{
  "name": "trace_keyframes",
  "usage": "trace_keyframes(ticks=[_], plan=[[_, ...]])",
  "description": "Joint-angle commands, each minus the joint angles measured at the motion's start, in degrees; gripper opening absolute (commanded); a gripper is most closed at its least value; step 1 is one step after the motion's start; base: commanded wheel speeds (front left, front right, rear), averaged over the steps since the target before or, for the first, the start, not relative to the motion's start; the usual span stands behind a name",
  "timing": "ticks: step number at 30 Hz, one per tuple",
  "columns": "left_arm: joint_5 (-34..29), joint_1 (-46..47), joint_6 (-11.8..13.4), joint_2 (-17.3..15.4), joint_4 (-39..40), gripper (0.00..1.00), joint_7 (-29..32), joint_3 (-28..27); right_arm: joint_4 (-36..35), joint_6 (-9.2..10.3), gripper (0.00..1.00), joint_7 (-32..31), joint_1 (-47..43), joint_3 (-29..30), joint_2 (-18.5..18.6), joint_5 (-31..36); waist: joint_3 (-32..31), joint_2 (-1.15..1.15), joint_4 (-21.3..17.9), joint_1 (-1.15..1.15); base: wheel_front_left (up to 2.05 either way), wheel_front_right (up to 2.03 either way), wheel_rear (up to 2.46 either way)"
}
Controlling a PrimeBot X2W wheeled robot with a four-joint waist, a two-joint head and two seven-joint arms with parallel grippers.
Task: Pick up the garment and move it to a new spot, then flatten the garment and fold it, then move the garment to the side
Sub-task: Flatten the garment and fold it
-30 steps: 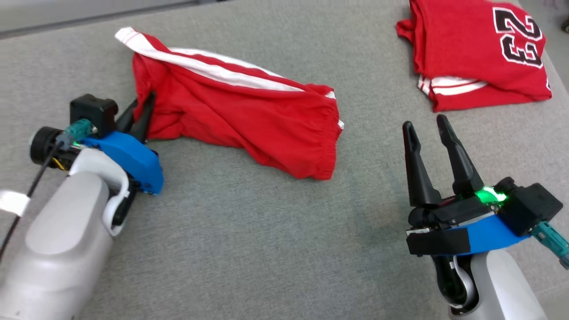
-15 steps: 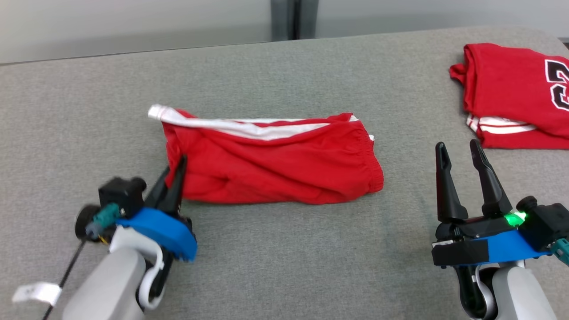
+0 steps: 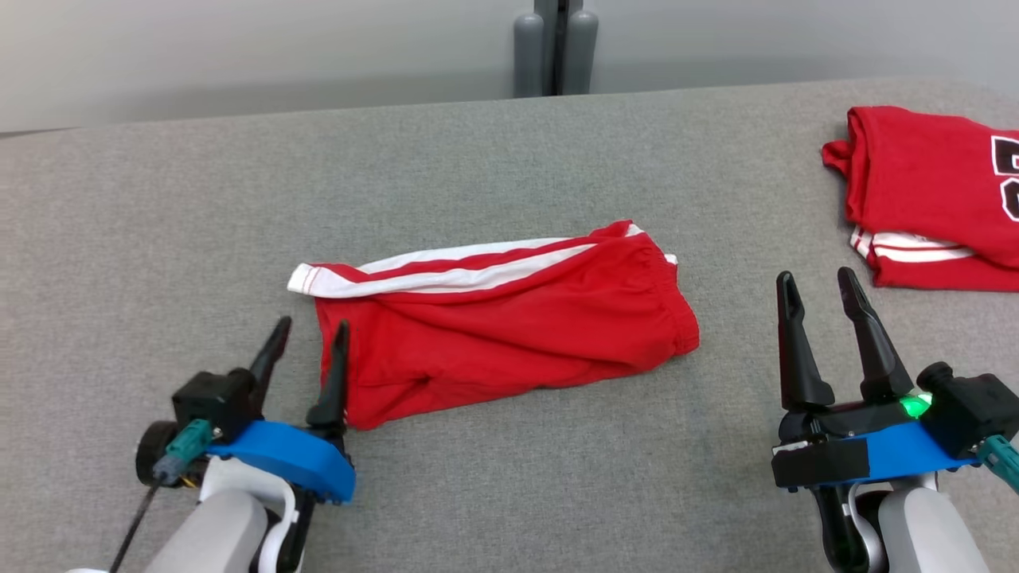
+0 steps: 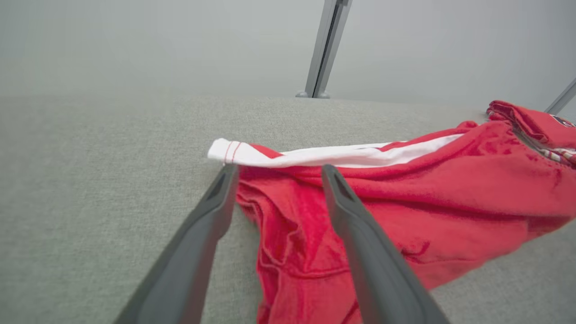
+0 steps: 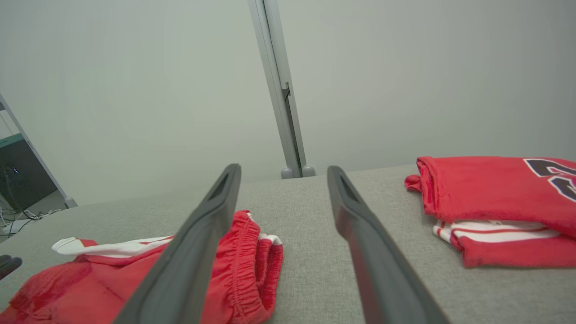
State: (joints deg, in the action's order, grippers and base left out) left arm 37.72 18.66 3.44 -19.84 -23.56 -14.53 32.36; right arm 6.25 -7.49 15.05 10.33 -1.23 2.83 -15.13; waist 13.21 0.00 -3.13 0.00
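Note:
The garment is a pair of red shorts with white side stripes, lying rumpled on the grey table, its elastic waistband toward the right. My left gripper is open at the shorts' left hem. In the left wrist view the same garment shows its hem corner between my left gripper's spread fingers, and no finger pinches the cloth. My right gripper stands open over bare table to the right of the waistband. Through the right wrist view the garment lies left of my right gripper.
A folded red jersey with dark numerals lies on striped shorts at the table's far right, also in the right wrist view as the jersey. A grey post stands behind the table's far edge against a pale wall.
My left gripper opened and let go of the shorts' left hem, which now lies on the table. The head camera tilted up, shifting the whole picture. My right gripper stayed open.

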Motion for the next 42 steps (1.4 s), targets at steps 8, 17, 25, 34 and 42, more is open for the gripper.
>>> trace_keyframes(ticks=[8,17,25,34,42], plan=[[-7.0,-2.8,1.0,2.2,9.3,1.00,-0.7,-10.9,0.2,-0.01,1.00,0.2,0.2,0.7,0.1,1.3,-2.3,0.00,1.8,0.00,0.00,0.00,0.00],[-15.4,-7.9,-1.3,6.6,12.9,1.00,-0.7,-20.1,1.2,-0.01,1.00,0.2,-2.1,1.6,0.1,2.0,-4.7,0.00,3.1,0.00,0.00,0.00,0.00],[-20.8,-11.0,-3.6,9.1,11.6,1.00,-0.7,-24.8,2.8,-0.01,1.00,0.2,-4.4,2.7,0.1,3.1,-5.8,0.00,3.7,0.00,0.00,0.00,0.00],[-23.9,-12.1,-6.3,11.9,10.3,1.00,-0.7,-28.5,5.5,-0.01,1.00,-0.2,-3.9,2.9,0.1,3.9,-6.2,0.00,4.0,0.00,0.00,0.00,0.00],[-25.9,-10.3,-8.0,14.1,10.5,1.00,-0.7,-29.3,10.0,-0.01,1.00,-1.6,4.4,-0.3,0.1,6.7,-4.8,0.00,5.3,0.00,0.00,0.00,0.00]])
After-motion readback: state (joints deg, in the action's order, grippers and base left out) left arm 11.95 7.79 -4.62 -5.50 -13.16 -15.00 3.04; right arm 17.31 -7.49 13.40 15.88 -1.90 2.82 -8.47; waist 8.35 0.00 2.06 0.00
